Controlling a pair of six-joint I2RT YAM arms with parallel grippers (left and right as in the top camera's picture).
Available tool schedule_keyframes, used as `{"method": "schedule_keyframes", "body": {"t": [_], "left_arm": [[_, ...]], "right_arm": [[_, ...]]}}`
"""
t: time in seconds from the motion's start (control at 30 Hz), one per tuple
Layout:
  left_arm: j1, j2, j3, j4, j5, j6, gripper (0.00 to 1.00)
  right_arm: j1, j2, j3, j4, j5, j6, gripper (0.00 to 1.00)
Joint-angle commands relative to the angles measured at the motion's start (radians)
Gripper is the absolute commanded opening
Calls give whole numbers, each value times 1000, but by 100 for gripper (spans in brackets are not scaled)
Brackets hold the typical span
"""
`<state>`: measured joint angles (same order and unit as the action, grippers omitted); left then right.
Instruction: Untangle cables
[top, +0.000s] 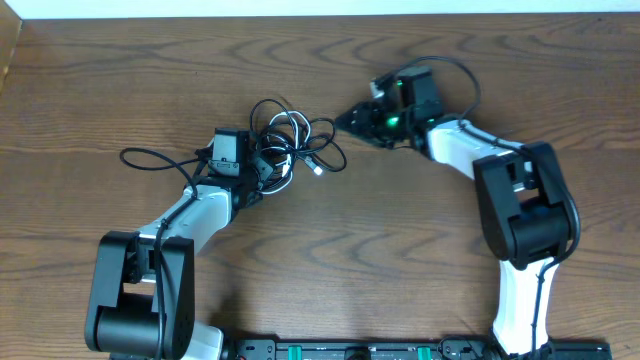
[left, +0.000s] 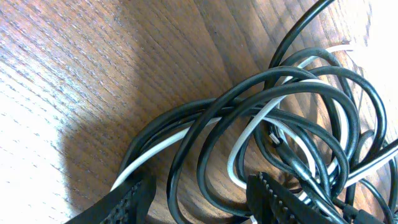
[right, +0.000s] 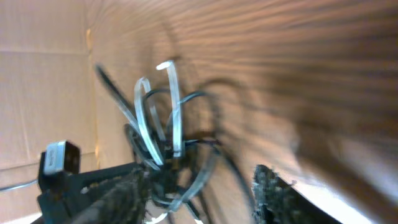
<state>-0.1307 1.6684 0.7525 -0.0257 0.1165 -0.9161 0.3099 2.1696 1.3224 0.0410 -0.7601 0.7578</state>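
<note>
The cables (top: 295, 140) lie in one tangle left of the table's middle: black loops wound with a white cord. My left arm's own black cable loops out to the left, and a white plug end (top: 318, 168) lies at the right. My left gripper (top: 262, 168) is open at the tangle's lower left. In the left wrist view its fingers (left: 199, 205) straddle black loops and the white cord (left: 249, 134). My right gripper (top: 345, 120) is open just right of the tangle, apart from it. The blurred right wrist view shows the cables (right: 158, 124) beyond its fingers (right: 193, 193).
The table's far edge (top: 300, 15) runs along the top. The right arm's own thick black cable (top: 462, 78) arcs above its wrist. Both arm bases stand at the front edge. The left arm's camera (right: 59, 158) shows behind the tangle in the right wrist view.
</note>
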Motion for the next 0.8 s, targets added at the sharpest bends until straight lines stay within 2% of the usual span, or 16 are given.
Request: {"method": "schedule_keyframes", "body": {"t": [0.0,0.13,0.2,0.33,0.37,0.5,0.63,0.7,0.77], "left_arm": [[10,53,-39,-38,-35,6,55],[10,53,-39,-36,-35,5,55],[10,53,-38,-37,-35,6,55],[10,53,-39,-37,-35,6,55],[10,53,-39,-37,-35,6,55],[10,53,-39,-37,-35,6,55],[10,53,-39,-37,-35,6,55],[10,53,-39,-37,-35,6,55],[10,53,-39,-37,-35,6,55]], "right_arm": [[-6,25,3,-14,-2,-49,55],[3,77,3,11,-14,-28,53],[6,122,3,90,-77,17,50],[10,238,3,394,-230,169,43],[13,284,3,527,-265,248,41],[19,397,3,837,-281,468,29],[21,476,5,1197,-279,645,26],[21,484,5,1289,-279,698,27],[21,483,6,1291,-293,697,27]]}}
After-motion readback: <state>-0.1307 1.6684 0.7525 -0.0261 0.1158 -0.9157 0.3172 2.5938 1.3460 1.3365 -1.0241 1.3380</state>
